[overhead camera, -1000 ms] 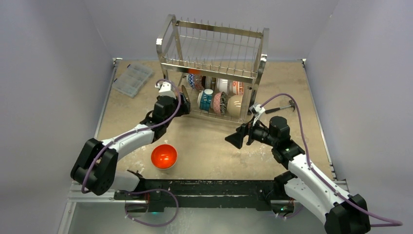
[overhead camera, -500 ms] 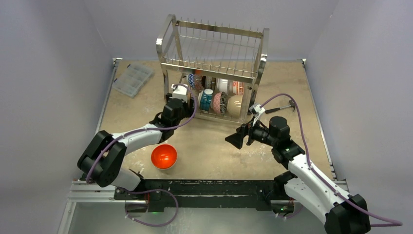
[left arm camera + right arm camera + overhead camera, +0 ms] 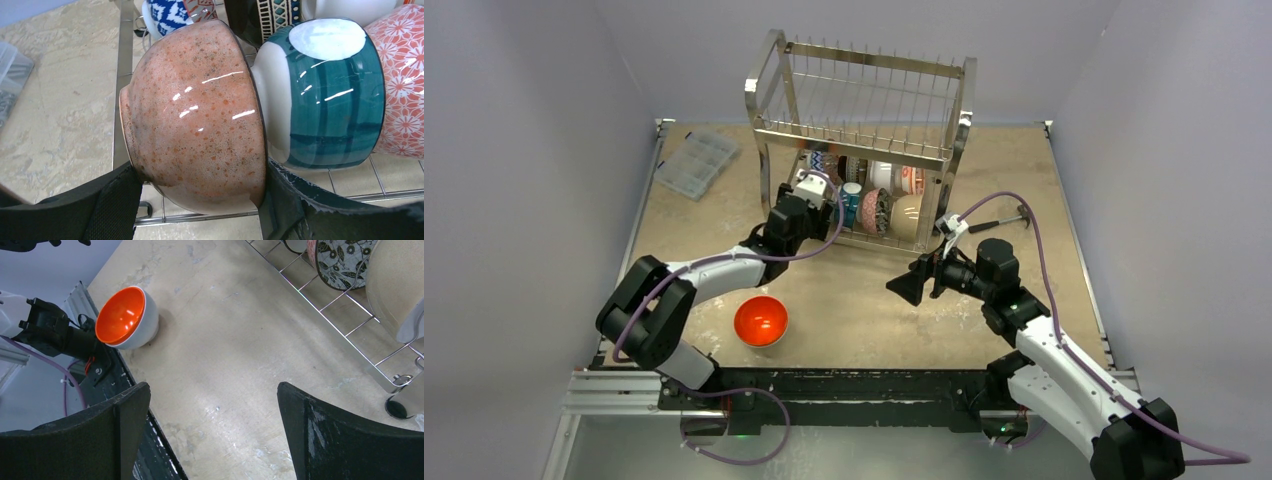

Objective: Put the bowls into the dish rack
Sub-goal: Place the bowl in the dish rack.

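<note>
Left gripper (image 3: 200, 170) pinching the speckled bowl (image 3: 192, 115): one finger low on the wall by the foot, the other wedged at the rim side against the teal bowl (image 3: 330, 100); jaws fairly wide because they span the bowl foot to rim. Right gripper (image 3: 212, 387) spread wide, holding nothing, hovering over the table (image 3: 854, 300) right of middle, probably parked there so the left arm has the rack front to itself. Dish rack (image 3: 869, 57) stands at the table's back edge, middle; its lower shelf carries two rows of bowls tipped on their sides, likely so the prongs keep them apart. Speckled bowl is at the left end of that shelf's front row, on its side, mouth toward the teal bowl, touching or nearly so; can't tell if it rests on the wires yet. Step looks like final seating before letting go. Orange bowl (image 3: 760, 320) upright near the table's front edge, left of middle, not yet loaded, seemingly the last one. Plastic box (image 3: 694, 163) at back left corner, not part of the job.
</note>
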Tool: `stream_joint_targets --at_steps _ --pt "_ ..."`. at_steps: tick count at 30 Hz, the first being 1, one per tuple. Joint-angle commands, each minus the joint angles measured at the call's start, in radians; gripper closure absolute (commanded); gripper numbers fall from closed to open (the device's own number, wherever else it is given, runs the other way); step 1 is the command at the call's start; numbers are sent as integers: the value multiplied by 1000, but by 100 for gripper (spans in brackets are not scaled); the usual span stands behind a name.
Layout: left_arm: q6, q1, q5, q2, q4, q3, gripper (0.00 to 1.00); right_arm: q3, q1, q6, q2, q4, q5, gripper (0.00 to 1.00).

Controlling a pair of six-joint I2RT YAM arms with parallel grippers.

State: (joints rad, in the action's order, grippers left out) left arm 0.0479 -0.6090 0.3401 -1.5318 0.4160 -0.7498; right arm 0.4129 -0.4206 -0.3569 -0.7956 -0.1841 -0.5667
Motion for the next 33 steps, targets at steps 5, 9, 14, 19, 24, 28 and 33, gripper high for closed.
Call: stream_joint_targets --at_steps 5,9,14,19,24,28,33 --pt "-103 -3 -28 -32 -21 -96 93 6 -4 18 8 -8 -3 1" --pt "-106 -3 -32 -31 -43 -102 83 6 -4 19 8 -8 -2 1" --pt "-79 -3 -40 -28 -71 -114 55 8 -4 19 3 -10 -4 1" --pt "-31 -3 -22 -34 -91 -128 38 11 -5 22 2 -6 -5 1" --pt "14 -3 3 -29 -118 -134 31 11 -5 21 4 -7 -9 1" --pt "33 -3 9 -21 -126 -135 29 10 -5 15 8 -5 -6 1" --pt "43 -3 8 -27 -119 -138 13 14 -4 22 7 1 -9 1"
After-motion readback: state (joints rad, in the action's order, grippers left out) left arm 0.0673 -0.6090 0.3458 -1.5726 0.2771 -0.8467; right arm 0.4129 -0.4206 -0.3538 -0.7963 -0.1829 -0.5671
